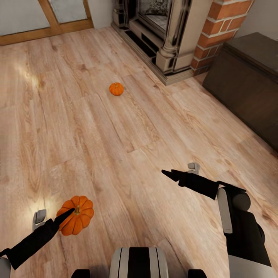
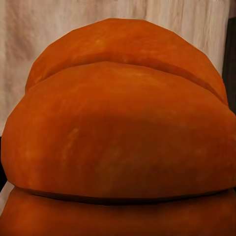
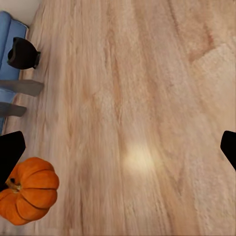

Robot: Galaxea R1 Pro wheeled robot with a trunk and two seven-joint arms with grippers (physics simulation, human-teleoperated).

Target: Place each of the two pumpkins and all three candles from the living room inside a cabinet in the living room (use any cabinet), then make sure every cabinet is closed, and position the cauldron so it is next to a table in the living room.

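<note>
Stretching from a wood-framed door (image 1: pixel 58 23) at the far left to the brick fireplace (image 1: pixel 181 34) and the dark-brown cabinet (image 1: pixel 247 85) at the far right, the pale plank floor (image 1: pixel 127 154) takes up most of the head view. At the lower left the left gripper (image 1: pixel 58 222) is at the near pumpkin (image 1: pixel 76 220), one black finger lying across its top, and the wrist view shows orange ribs right up close; whether the fingers pinch it I cannot tell. The second pumpkin (image 1: pixel 116 88) sits alone farther out, near the hearth. The cabinet fronts look closed. The right gripper (image 1: pixel 181 172) hangs over bare boards, fingers spread. Its wrist view catches the black cauldron (image 3: pixel 22 53) beside grey table legs (image 3: pixel 22 87).
</note>
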